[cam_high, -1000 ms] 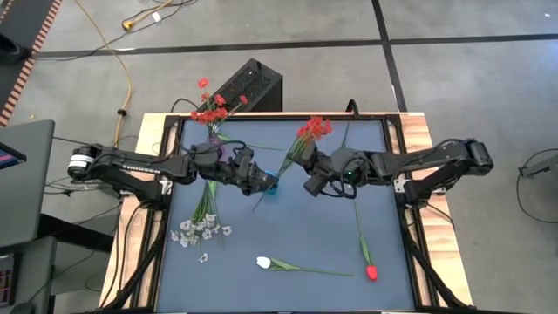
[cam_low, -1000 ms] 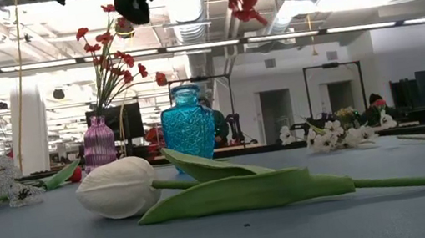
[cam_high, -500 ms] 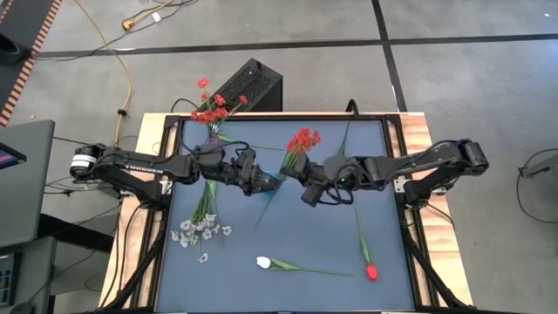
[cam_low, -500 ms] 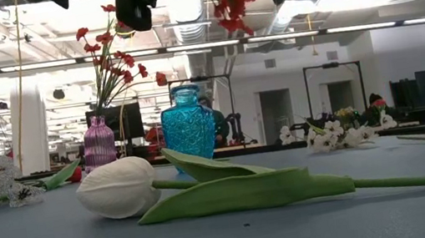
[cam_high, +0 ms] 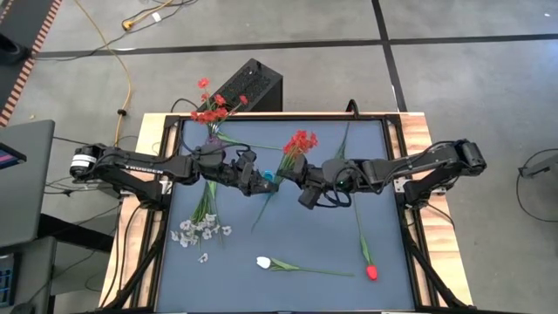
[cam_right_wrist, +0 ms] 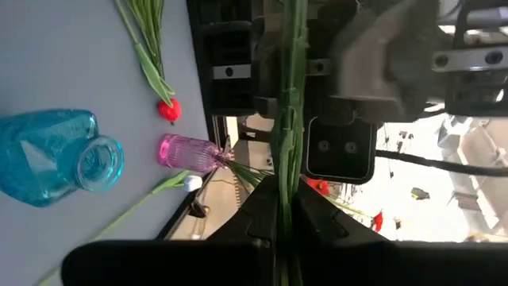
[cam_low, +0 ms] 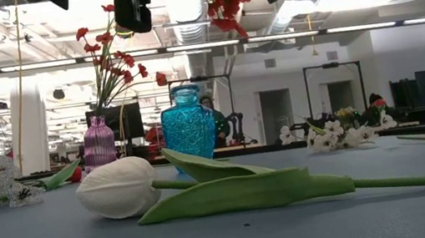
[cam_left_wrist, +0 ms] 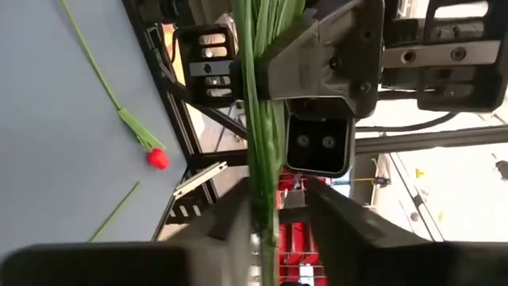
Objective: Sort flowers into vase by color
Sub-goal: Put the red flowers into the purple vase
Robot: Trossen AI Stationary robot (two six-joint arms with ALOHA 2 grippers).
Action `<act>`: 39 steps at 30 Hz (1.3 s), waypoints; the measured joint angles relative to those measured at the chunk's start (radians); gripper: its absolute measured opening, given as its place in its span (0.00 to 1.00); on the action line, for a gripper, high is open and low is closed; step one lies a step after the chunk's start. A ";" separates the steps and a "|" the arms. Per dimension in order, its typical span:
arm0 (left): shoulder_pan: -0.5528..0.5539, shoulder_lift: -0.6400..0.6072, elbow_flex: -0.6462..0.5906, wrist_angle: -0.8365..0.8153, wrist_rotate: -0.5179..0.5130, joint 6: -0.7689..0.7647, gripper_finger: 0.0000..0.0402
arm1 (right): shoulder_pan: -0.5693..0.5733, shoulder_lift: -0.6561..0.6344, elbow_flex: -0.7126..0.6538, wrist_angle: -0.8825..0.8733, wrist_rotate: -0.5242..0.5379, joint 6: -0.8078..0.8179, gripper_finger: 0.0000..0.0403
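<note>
A red spray flower (cam_high: pixel 301 141) on a long green stem (cam_high: pixel 261 214) is held high over the middle of the table, head toward the far edge. My right gripper (cam_high: pixel 295 179) is shut on the stem. My left gripper (cam_high: pixel 264 179) faces it, its fingers closed in on the same stem. Below them stands the blue vase (cam_low: pixel 189 124). The purple vase (cam_low: pixel 99 142) at the far left holds red sprays (cam_high: pixel 214 109). On the table lie a white tulip (cam_high: pixel 264 262), a red tulip (cam_high: pixel 371 272) and white blossom sprays (cam_high: pixel 200 231). My left gripper has the stem bundle (cam_left_wrist: pixel 260 171) between its two fingers, coming level from the table's left and lying across it. One finger (cam_left_wrist: pixel 230 222) is against the stem; a sliver of gap shows beside the other. My right gripper pinches the stem (cam_right_wrist: pixel 286 171) between its two fingers, below the head. It comes nearly level from the table's right, across the stem. The flower is lifted clear of the table, head toward the far edge, stem end slanting toward the near edge.
Another red tulip (cam_right_wrist: pixel 167 110) lies beside the purple vase, partly under my left arm. A black box (cam_high: pixel 248 85) sits beyond the far edge. The table's frame rails (cam_high: pixel 410 218) run along both sides.
My right gripper has carried the red spray toward the table's left and slightly down, up to my left gripper. The flower head has shifted left with it, and the stem now runs between my left gripper's fingers. My left arm has stayed in place.
</note>
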 joint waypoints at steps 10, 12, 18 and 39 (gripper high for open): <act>0.000 0.000 0.000 -0.002 -0.002 0.022 0.02 | 0.025 -0.001 0.000 -0.002 0.018 0.045 0.17; 0.001 0.000 0.000 -0.001 -0.016 0.025 0.01 | 0.029 -0.001 0.000 -0.002 0.044 0.045 0.19; 0.018 -0.002 0.000 0.002 -0.024 0.049 0.01 | 0.039 -0.001 0.000 -0.010 0.065 0.187 0.30; 0.210 -0.240 0.001 -0.055 -0.240 0.524 0.01 | 0.036 -0.168 0.000 -0.357 0.129 0.810 0.62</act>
